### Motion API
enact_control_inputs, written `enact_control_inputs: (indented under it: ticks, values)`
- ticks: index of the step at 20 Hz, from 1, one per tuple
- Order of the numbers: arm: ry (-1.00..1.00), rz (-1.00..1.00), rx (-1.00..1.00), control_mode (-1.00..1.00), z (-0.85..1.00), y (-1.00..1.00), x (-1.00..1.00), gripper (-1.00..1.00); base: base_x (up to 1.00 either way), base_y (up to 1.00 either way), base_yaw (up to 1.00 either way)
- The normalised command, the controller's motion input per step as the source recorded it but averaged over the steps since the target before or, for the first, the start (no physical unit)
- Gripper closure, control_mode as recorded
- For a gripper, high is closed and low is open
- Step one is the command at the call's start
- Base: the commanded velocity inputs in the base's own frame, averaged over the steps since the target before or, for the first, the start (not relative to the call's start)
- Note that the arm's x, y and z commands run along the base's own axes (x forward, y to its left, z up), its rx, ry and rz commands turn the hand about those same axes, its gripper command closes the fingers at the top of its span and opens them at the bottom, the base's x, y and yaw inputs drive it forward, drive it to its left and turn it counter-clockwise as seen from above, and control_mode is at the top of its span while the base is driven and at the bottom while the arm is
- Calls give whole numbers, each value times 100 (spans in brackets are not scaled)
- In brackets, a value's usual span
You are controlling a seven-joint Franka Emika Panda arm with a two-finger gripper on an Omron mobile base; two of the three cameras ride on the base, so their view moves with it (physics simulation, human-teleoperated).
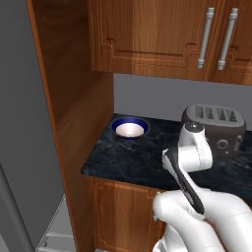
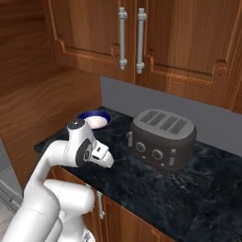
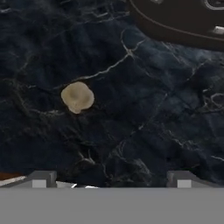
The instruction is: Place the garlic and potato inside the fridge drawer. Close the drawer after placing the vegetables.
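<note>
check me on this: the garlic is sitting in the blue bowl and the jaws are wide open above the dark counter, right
Not quite. The garlic is not in the blue bowl; the hand view shows it lying bare on the dark counter, with nothing around it. In the left base view the bowl stands apart at the counter's back corner. The rest holds: the jaws are wide open above the dark counter.
</note>
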Motion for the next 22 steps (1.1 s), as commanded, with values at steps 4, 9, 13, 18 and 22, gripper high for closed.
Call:
enact_control_inputs:
  ticks: [4,9,13,18,22]
  values:
    - [2,3,0,-100,-37,-1,88,-100,0,0,0]
    - [13,0,0,-100,-35,0,37,-100,0,0,0]
    - [3,0,0,-100,-48,2,0,-100,0,0,0]
    - [4,0,1,-100,-38,6,1,-100,0,0,0]
    - [1,0,0,-100,-27,19,16,-100,0,0,0]
